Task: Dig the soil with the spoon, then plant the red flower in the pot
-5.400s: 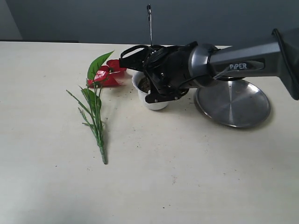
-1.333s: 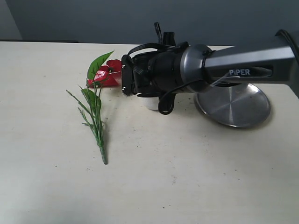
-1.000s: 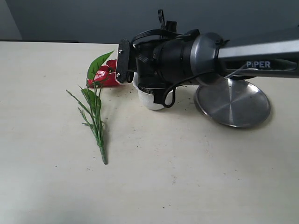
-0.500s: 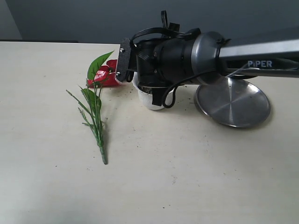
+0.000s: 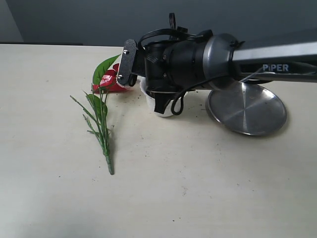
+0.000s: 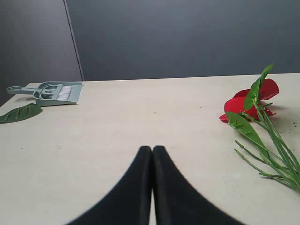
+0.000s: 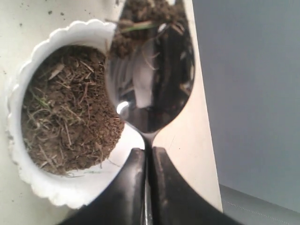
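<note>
One right arm (image 5: 198, 62) hides most of the pot (image 7: 47, 190) beside a steel plate (image 5: 247, 109).

wide bare table (image 5: 198, 188) at the front, red flower (image 5: 100, 111) lying left of the pot (image 7: 47, 192) with a small gap between, right arm (image 5: 218, 54) low over the pot blocking its top, spoon (image 7: 150, 79) at its rim, steel plate (image 5: 247, 109) close on the right
</note>
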`<control>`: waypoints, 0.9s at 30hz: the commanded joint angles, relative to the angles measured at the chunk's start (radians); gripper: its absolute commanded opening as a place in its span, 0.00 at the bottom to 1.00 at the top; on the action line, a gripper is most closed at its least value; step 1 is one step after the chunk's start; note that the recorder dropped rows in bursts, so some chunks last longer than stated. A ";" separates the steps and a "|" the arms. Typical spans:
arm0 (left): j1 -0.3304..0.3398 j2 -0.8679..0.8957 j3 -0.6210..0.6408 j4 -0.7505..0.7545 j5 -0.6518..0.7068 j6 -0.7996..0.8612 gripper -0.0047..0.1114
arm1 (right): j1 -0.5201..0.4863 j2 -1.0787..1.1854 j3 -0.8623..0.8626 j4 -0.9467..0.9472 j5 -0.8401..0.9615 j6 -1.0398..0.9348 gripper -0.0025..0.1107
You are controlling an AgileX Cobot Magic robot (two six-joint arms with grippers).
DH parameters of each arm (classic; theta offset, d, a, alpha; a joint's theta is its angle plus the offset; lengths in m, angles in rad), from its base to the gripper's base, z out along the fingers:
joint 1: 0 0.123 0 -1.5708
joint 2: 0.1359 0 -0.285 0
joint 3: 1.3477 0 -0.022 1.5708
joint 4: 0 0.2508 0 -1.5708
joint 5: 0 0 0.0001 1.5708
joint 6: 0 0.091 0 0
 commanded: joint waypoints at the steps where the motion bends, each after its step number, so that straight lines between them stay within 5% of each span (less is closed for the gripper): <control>1: 0.001 -0.005 0.005 -0.002 0.002 -0.002 0.04 | -0.004 -0.011 0.001 -0.002 -0.001 0.018 0.02; 14: 0.001 -0.005 0.005 -0.002 0.002 -0.002 0.04 | -0.004 -0.011 0.001 0.080 0.059 0.039 0.02; 27: 0.001 -0.005 0.005 -0.002 0.002 -0.002 0.04 | -0.004 -0.011 -0.001 0.066 0.053 0.472 0.02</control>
